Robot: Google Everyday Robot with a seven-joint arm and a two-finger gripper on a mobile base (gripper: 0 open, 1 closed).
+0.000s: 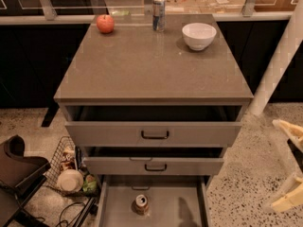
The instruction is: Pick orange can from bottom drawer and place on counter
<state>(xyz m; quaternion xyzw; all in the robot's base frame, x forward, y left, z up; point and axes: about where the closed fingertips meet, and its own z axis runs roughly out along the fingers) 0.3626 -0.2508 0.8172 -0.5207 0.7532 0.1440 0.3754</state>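
Note:
The orange can (141, 204) stands upright on the floor of the open bottom drawer (170, 209), near its middle, silver top showing. The counter (151, 65) tops the grey cabinet above it. My gripper (289, 163) is at the right edge of the camera view, over the speckled floor to the right of the cabinet, well apart from the can. Its two cream fingers (287, 127) are spread apart with nothing between them.
A red apple (105, 23), a slim blue-and-silver can (159, 13) and a white bowl (199, 35) sit along the counter's back. The two upper drawers are partly pulled out. A wire basket (70, 170) and dark chair (16, 174) stand left; a white post (279, 65) right.

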